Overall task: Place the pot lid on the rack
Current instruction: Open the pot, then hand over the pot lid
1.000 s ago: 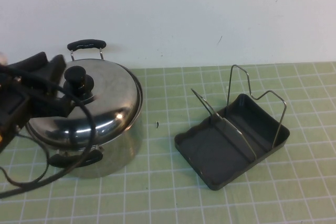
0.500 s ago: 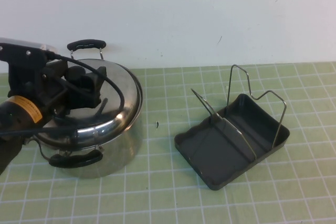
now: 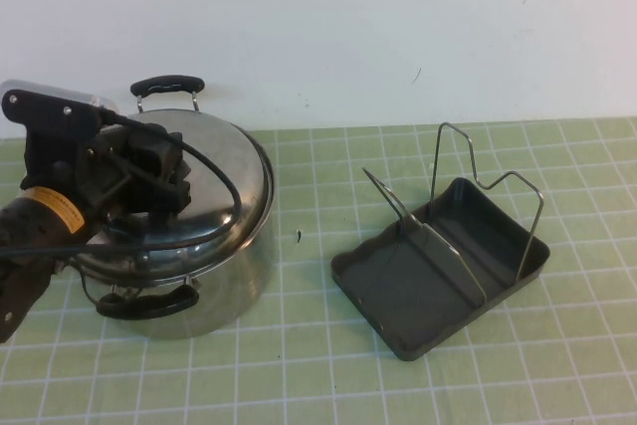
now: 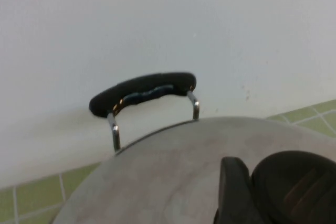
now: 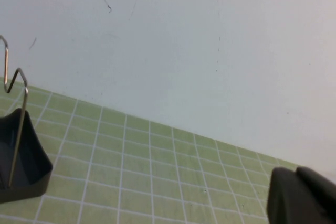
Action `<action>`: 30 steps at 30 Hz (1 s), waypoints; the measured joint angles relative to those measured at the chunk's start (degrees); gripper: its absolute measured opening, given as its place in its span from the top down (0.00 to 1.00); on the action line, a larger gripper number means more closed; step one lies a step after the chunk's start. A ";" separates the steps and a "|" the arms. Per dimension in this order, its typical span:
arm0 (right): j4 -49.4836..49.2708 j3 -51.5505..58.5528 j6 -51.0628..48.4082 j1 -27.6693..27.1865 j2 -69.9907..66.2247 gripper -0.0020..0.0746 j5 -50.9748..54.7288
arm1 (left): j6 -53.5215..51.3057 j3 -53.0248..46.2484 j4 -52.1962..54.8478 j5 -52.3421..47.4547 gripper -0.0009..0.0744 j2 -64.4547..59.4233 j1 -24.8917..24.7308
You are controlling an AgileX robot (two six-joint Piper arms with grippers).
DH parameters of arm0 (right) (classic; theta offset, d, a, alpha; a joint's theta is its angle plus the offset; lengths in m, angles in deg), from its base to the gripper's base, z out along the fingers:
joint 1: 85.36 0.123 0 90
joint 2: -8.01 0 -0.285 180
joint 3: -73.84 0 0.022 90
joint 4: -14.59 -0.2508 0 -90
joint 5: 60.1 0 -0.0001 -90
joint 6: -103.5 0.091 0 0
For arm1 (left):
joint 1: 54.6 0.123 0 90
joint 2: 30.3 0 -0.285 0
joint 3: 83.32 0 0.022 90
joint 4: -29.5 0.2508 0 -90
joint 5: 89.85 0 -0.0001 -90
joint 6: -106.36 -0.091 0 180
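Note:
The shiny steel pot lid (image 3: 227, 161) sits on the steel pot (image 3: 234, 276) at the left of the table. My left gripper (image 3: 149, 174) is down over the lid's centre and covers the black knob. In the left wrist view one finger (image 4: 233, 192) presses against the knob (image 4: 299, 182) above the lid's dome (image 4: 168, 171), so the gripper is shut on the knob. The rack (image 3: 398, 291), a dark grey tray with silver wire uprights (image 3: 453, 146), stands empty at the right. My right gripper (image 5: 296, 177) is shut and empty, off to the rack's right, outside the high view.
The pot's black handles show at its far side (image 3: 167, 84) and near side (image 3: 147, 302). A white wall runs behind the green gridded mat (image 3: 309, 365). A corner of the rack (image 5: 21, 156) shows in the right wrist view.
My left gripper has swung in from the left and come down over the lid's knob. The pot has shifted slightly to the right. The rack has not moved.

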 joint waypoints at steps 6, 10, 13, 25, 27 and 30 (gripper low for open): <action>-1.58 -1.28 -0.15 0.00 0.00 0.98 -2.89 | -1.12 0.00 -0.96 8.86 0.56 -0.21 0.00; -2.12 -6.95 -0.25 0.00 0.00 0.98 -2.46 | -0.76 0.00 -2.05 15.21 0.56 0.64 0.00; -6.77 -14.01 -1.01 0.00 -0.65 0.98 0.31 | 3.45 0.00 -2.17 20.29 0.56 2.52 0.00; -74.09 -26.34 -45.07 0.00 -24.63 0.98 27.92 | 17.90 0.92 4.11 29.76 0.56 7.17 -8.82; -79.04 -26.34 -47.93 0.00 -28.01 0.98 30.90 | 18.04 0.92 2.85 29.76 0.56 7.17 -12.70; -84.51 -26.34 -51.07 0.00 -31.82 0.98 35.06 | 17.61 0.92 -1.10 29.76 0.56 7.17 -18.74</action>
